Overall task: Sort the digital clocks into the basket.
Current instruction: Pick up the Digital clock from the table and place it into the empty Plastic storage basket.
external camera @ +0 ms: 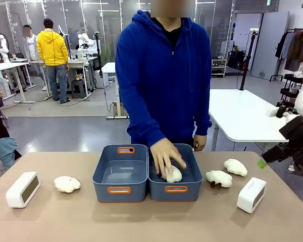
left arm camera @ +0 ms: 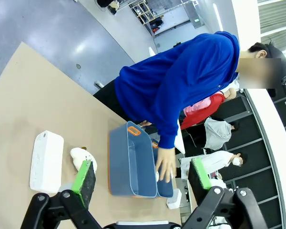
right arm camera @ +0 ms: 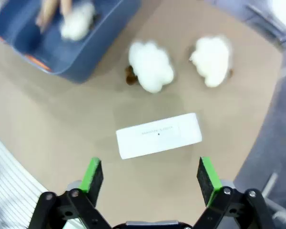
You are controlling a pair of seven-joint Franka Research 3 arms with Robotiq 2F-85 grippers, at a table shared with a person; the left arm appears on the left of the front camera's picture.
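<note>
White plastic, two clocks, neither yet sorted. This is a tally of the table point(external camera: 141, 222) as I see it, with every place reckoned from the pair of baskets at its middle.

- Left basket point(external camera: 119, 190): blue-grey with orange handle slots. Nothing shows inside it.
- Right basket point(external camera: 176, 190): touching the first. It holds one white soft lump point(external camera: 173, 175), and the person's hand point(external camera: 166, 157) lies over that lump with fingers spread.
- Left clock point(external camera: 22, 189): well to the left of the baskets, lying on the table with its dark screen showing. A second soft lump point(external camera: 67, 183) sits between it and the baskets.
- Right clock point(external camera: 251, 194): to the right of the baskets. A third soft lump point(external camera: 219, 177) and a fourth soft lump point(external camera: 235, 167) lie between it and them.
- Right gripper point(right arm camera: 148, 176): fingers apart, hanging above the right clock. The clock lies crosswise just beyond the green pads point(right arm camera: 94, 175), and nothing is touched.
- Left gripper point(left arm camera: 141, 176): fingers apart and raised off the table to the left of the baskets. The left clock is below and beside one pad, and nothing is gripped.

Reckoning: none of the two clocks is in a basket, so both are left to do. In my judgement the right arm is lined up for the first pick. The left basket looks the likelier home for the clocks, since the person is putting the soft lumps in the right one, though that is only a guess.
</note>
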